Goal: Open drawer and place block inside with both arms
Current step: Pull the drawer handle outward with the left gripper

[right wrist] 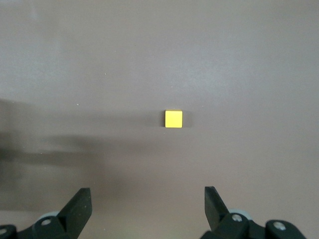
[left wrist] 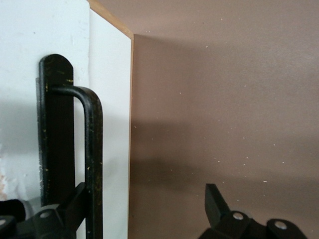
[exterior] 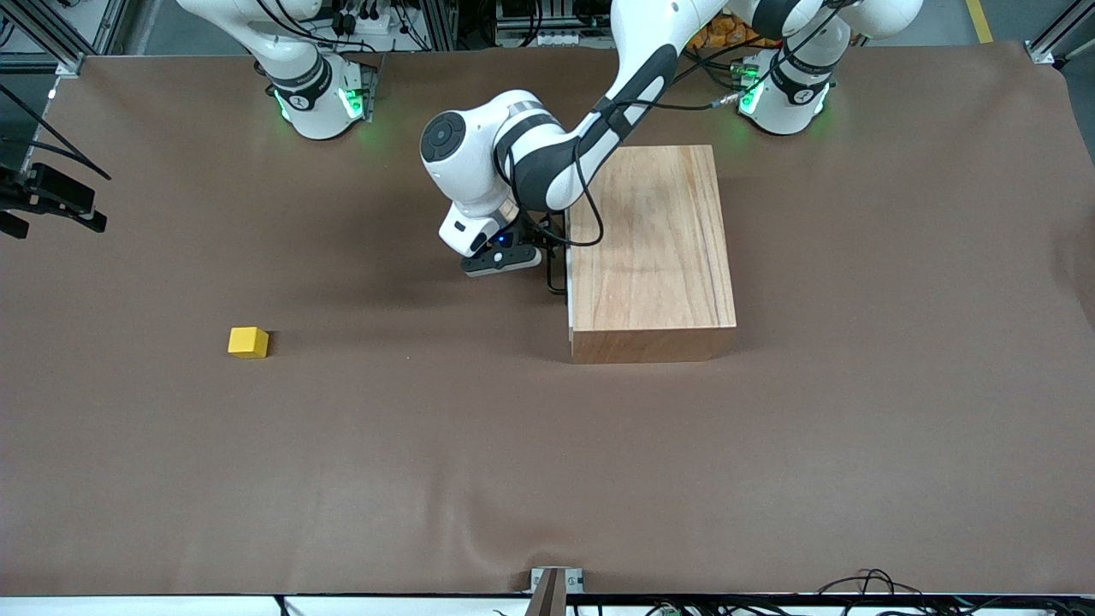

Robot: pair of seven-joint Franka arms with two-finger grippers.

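Left gripper (left wrist: 144,214) spread wide around drawer (left wrist: 107,124) handle (left wrist: 92,149) — close squarely, pull straight; right gripper (right wrist: 147,209) parted, high over block (exterior: 248,342) lying toward right arm's end

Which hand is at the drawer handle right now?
The left hand, open with its fingers around the black handle of the drawer. The right hand is open too, above the yellow block.

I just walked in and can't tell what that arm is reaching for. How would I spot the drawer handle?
Find the big wooden box mid-table. On its white side facing the right arm's end sits the thin black handle, where the left gripper is open around it. It is the only black bar on the box.
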